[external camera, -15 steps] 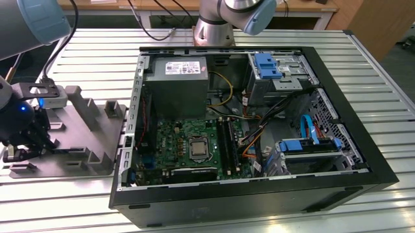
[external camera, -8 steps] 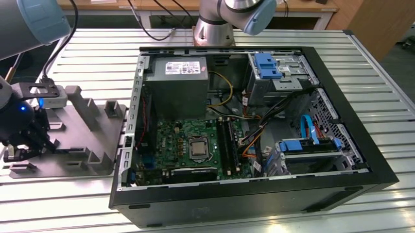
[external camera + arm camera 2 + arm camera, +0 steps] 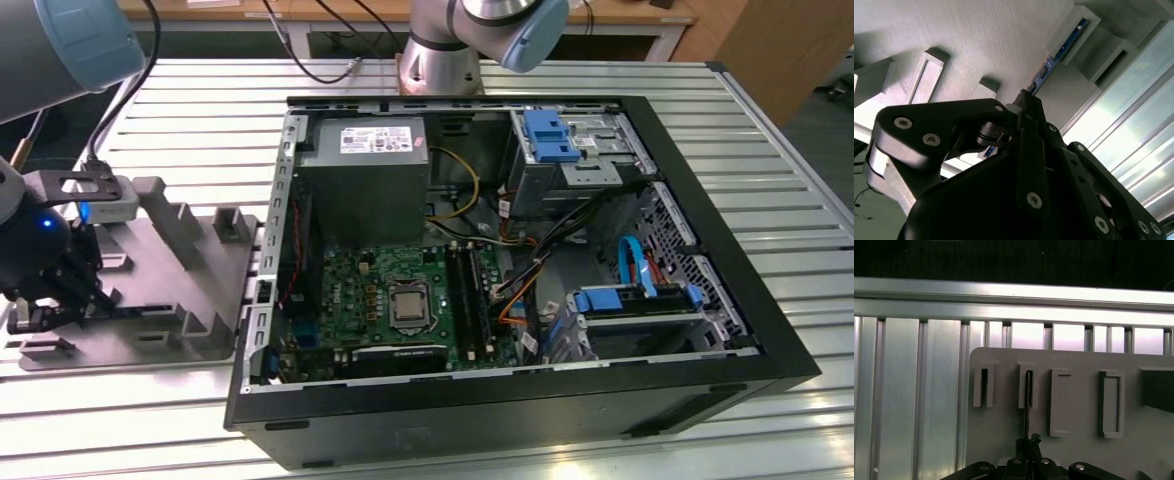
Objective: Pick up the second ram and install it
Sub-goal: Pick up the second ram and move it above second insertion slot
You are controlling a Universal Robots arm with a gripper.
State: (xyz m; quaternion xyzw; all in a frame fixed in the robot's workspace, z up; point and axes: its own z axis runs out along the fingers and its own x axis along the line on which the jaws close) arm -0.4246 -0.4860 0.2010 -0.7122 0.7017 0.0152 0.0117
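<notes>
Pick-up step: at 9 o'clock of the case [image 3: 534,415] in the exterior view, the gripper [image 3: 1027,444] is pinched closed on the ram [image 3: 1026,410], which stands on edge in the holder [image 3: 1079,360], so the next move likely calls for a straight pull clear of its slot.

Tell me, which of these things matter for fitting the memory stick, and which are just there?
In the job: second ram, upright in the grey holder; gripper at it; black memory slots on the motherboard.
Just there: power supply; processor socket; blue drive bracket; slatted table.
</notes>
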